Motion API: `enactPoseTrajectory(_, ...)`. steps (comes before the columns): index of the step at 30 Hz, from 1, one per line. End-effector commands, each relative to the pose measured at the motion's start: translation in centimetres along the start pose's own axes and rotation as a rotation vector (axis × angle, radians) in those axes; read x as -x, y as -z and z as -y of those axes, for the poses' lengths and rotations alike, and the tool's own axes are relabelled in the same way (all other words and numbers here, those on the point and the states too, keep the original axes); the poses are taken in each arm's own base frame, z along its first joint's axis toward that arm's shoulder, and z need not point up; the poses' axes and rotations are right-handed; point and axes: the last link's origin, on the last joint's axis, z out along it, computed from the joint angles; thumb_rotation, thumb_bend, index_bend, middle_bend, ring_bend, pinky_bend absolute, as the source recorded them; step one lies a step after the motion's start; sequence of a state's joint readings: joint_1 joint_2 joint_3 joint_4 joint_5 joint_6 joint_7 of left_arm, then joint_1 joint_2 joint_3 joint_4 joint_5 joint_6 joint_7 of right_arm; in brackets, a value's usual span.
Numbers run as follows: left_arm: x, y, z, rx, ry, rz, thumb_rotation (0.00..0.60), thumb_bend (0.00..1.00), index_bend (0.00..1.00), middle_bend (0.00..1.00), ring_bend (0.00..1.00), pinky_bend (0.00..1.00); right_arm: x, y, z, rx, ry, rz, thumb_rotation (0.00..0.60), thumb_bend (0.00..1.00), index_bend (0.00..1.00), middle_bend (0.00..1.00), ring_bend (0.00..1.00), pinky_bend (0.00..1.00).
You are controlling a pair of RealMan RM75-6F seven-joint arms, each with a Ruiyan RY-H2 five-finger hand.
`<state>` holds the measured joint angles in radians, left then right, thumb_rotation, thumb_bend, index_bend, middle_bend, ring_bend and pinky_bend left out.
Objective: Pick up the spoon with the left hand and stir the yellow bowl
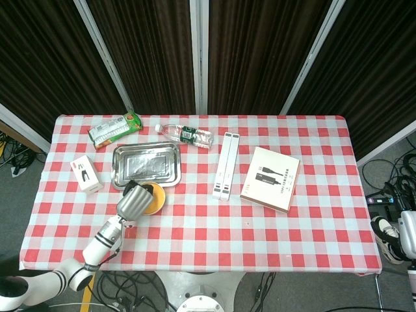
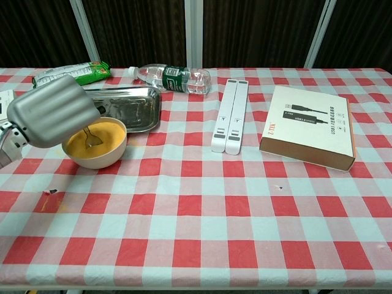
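Note:
The yellow bowl [image 2: 104, 153] [image 1: 156, 195] stands on the checked cloth just in front of the steel tray. My left hand [image 2: 52, 115] [image 1: 132, 200] hangs over the bowl's near-left side, its silver back toward both cameras and hiding the fingers. It holds the spoon [image 2: 92, 136], whose metal head dips into the yellow filling. In the head view the hand covers the spoon and half of the bowl. My right hand appears only at the right edge of the head view.
A steel tray [image 2: 131, 104] lies behind the bowl, with a water bottle [image 2: 174, 78] and a green snack bag [image 2: 76, 73] further back. Right of centre lie a white folding stand [image 2: 228, 115] and a flat boxed cable [image 2: 309, 125]. A small white box [image 1: 86, 173] sits at the left.

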<state>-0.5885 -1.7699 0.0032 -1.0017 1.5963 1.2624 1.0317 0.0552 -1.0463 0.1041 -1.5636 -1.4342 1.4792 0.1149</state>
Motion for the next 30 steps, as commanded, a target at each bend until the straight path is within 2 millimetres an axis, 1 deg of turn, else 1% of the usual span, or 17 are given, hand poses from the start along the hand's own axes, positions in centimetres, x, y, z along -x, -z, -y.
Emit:
enactPoseTrajectory(1, -0.2, 0.0, -0.1, 0.002, 0.068, 0.022, 0.600, 0.44, 0.73, 1.00, 1.00, 0.97, 0.0, 0.1, -0.1, 0.001, 0.000, -0.001, 0.600, 0.15, 0.09, 0.22, 0.03, 0.14)
enactPoseTrajectory(8, 0.4, -0.4, 2.1, -0.069, 0.229, 0.090, 0.600, 0.44, 0.73, 1.00, 1.00, 0.97, 0.0, 0.2, -0.2, 0.005, -0.002, -0.002, 0.600, 0.15, 0.09, 0.22, 0.03, 0.14)
enactPoseTrajectory(15, 1.0, 0.0, 4.5, -0.134, 0.387, 0.118, 0.600, 0.44, 0.73, 1.00, 1.00, 0.97, 0.0, 0.0, 0.0, 0.000, -0.001, -0.004, 0.600, 0.15, 0.09, 0.22, 0.03, 0.14)
enactPoseTrajectory(19, 1.2, 0.2, 5.4, -0.162, 0.479, 0.143, 0.600, 0.44, 0.73, 1.00, 1.00, 0.97, 0.0, 0.0, 0.0, 0.001, 0.000, -0.004, 0.600, 0.15, 0.09, 0.22, 0.03, 0.14)
enactPoseTrajectory(22, 1.1, 0.5, 6.1, -0.168, 0.451, 0.130, 0.600, 0.44, 0.73, 1.00, 1.00, 0.97, 0.0, 0.0, 0.1, -0.001, 0.001, -0.003, 0.600, 0.15, 0.09, 0.22, 0.03, 0.14)
enactPoseTrajectory(26, 0.9, 0.6, 6.2, -0.164, 0.444, 0.130, 0.600, 0.44, 0.73, 1.00, 1.00, 0.97, -0.1, 0.0, 0.3, -0.004, 0.002, -0.004, 0.600, 0.15, 0.09, 0.22, 0.03, 0.14)
enactPoseTrajectory(28, 0.9, 0.6, 6.3, -0.158, 0.379, 0.108, 0.600, 0.44, 0.73, 1.00, 1.00, 0.97, -0.1, 0.0, 0.3, -0.003, 0.002, -0.004, 0.600, 0.15, 0.09, 0.22, 0.03, 0.14)
enactPoseTrajectory(30, 0.9, 0.7, 6.3, -0.147, 0.241, 0.065, 0.600, 0.44, 0.73, 1.00, 1.00, 0.97, -0.1, 0.1, 0.3, -0.002, 0.003, -0.004, 0.600, 0.15, 0.09, 0.22, 0.03, 0.14)
